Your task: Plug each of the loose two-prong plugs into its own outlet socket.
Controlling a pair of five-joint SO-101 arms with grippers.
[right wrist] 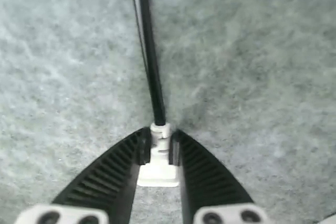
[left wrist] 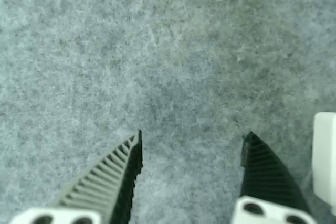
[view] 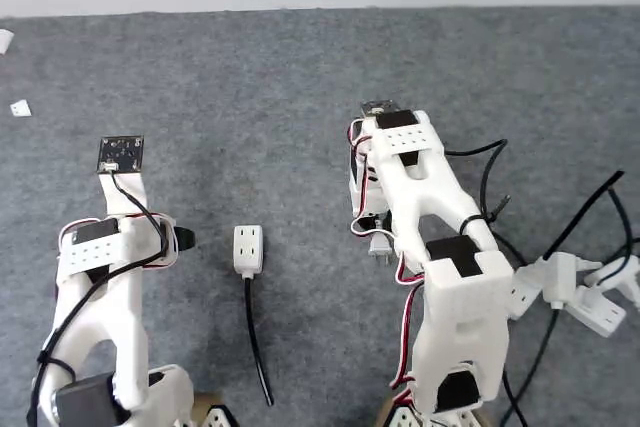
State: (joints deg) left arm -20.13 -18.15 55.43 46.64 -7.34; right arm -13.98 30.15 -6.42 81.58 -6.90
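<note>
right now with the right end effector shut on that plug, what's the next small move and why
Probably lift the plug slightly and carry it toward the white outlet block lying between the arms. The right end effector is shut on the plug, black cord trailing away, so the grasp looks done. The left end effector is open over carpet beside that block.

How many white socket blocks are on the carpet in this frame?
3 that I can tell apart: one socket block between the arms, on a black cord, and two more among cables at the right edge. Others may hide behind the right arm.
</note>
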